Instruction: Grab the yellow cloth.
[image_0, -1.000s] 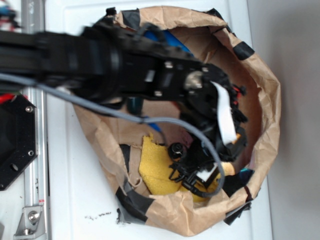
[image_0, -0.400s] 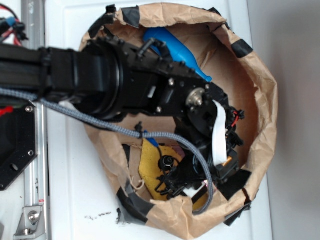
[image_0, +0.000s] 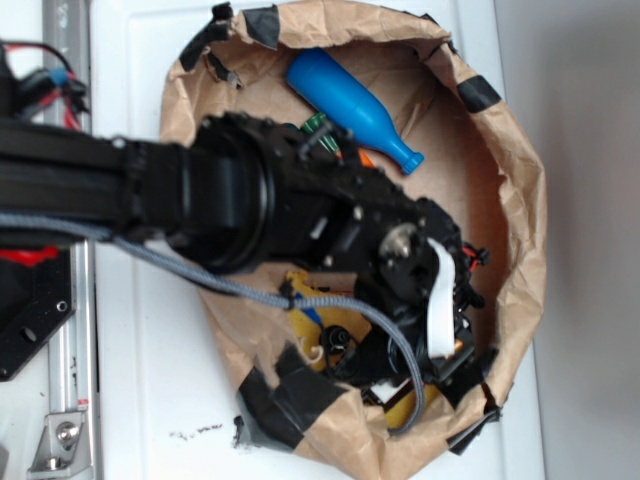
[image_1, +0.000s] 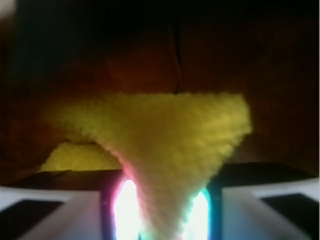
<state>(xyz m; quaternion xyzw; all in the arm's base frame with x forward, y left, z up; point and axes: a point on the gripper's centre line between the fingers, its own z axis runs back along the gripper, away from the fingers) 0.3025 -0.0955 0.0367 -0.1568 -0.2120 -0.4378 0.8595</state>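
My claw (image_1: 162, 220) is clamped on the yellow cloth (image_1: 170, 150), fabric pinched into a wedge between both fingers, so the grasp looks made. Cloth sits low inside the brown paper nest (image_0: 520, 200), under my wrist; blue bottle (image_0: 352, 108) lies apart, untouched.

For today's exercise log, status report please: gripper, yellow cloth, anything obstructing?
Gripper shut on yellow cloth, cloth bunched between fingers. Arm down inside brown paper basin. Blue bottle lies apart at far side, nothing blocking.
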